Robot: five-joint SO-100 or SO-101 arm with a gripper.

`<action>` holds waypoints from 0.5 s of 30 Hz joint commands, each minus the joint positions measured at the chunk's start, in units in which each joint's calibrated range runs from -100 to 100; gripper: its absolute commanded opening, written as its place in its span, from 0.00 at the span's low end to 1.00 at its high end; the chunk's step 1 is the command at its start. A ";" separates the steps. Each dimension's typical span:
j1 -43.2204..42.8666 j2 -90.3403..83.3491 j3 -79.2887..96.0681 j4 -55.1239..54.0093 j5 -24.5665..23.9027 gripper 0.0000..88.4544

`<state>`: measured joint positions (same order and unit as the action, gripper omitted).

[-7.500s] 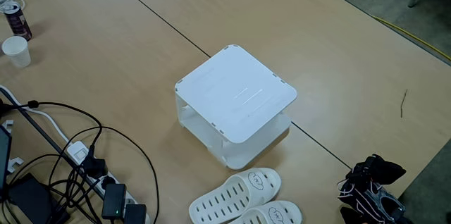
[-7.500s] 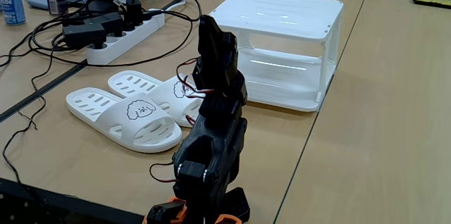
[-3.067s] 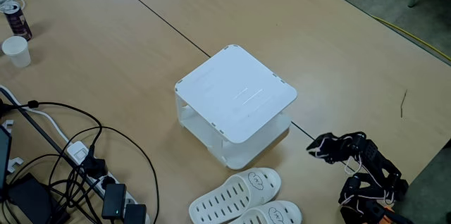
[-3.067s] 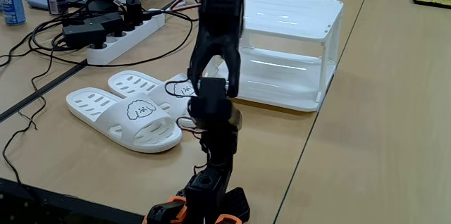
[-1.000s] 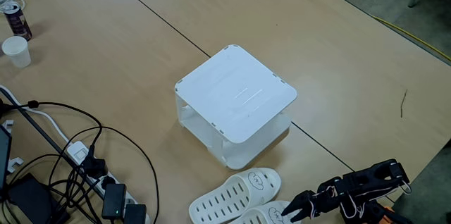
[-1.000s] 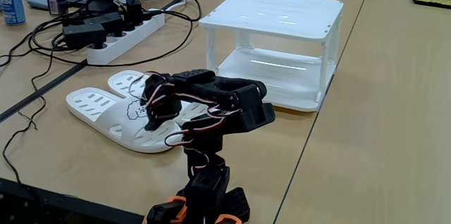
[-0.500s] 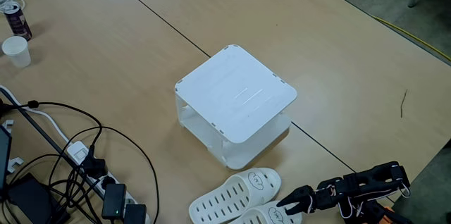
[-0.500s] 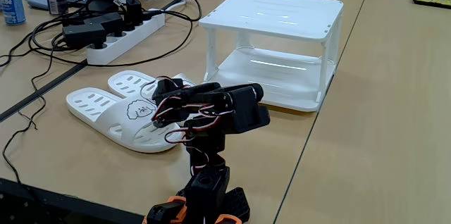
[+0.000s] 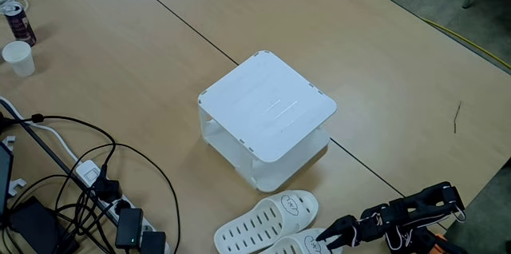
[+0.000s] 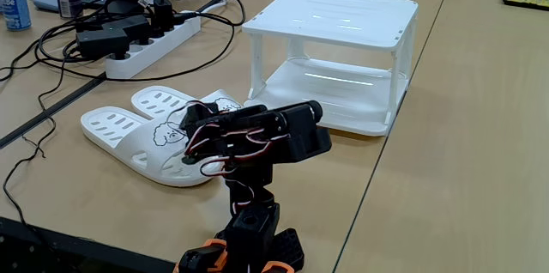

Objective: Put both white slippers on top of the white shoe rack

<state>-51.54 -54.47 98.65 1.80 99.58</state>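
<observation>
The light wooden table [image 9: 144,54] carries all items observed. A dark seam runs diagonally across it in the high fixed view.

The boxy white plastic two-level shoe rack [image 9: 267,106] [image 10: 336,17] stands near the middle of the table. Its flat square top panel has rounded corners and is bare; the lower shelf is visible through the open side in the low fixed view.

The black robot arm [image 10: 274,131], with red and white wiring and an orange base, is folded forward and low, reaching left in the low fixed view. In the high fixed view it enters from the bottom right corner.

The pair of white rubber slippers [image 9: 267,220] [image 10: 129,131] lies flat on the table, side by side, just in front of the rack's near corner. Each has rows of oval vent holes and a small black cartoon drawing on the strap.

The gripper [image 9: 329,236] [image 10: 190,142] sits at the strap of the slipper nearer the arm. The jaws appear to straddle or touch the strap edge, and they are partly open. The other slipper lies just beyond, apart from the jaws.

A white power strip with black cables [image 10: 141,45] lies at far left in the low view. A white paper cup [image 9: 17,57] and a dark can [image 9: 17,21] stand close together at the upper left in the high view.
</observation>
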 commanded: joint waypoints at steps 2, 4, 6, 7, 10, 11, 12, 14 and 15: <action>-0.11 -0.43 0.27 -1.72 0.42 0.23; -0.11 -0.43 0.17 -1.89 0.42 0.23; -0.11 -0.43 0.27 -3.18 0.42 0.23; -0.11 -0.43 0.27 -3.70 0.42 0.23; -0.11 -0.43 0.27 -4.56 0.42 0.23; -0.11 -0.26 0.27 -4.56 0.42 0.23; -0.11 0.33 0.27 -4.91 0.42 0.23; -0.27 2.43 0.27 -8.19 0.42 0.23; -0.36 3.95 0.17 -10.09 0.42 0.23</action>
<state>-51.54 -53.15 98.65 -3.43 99.58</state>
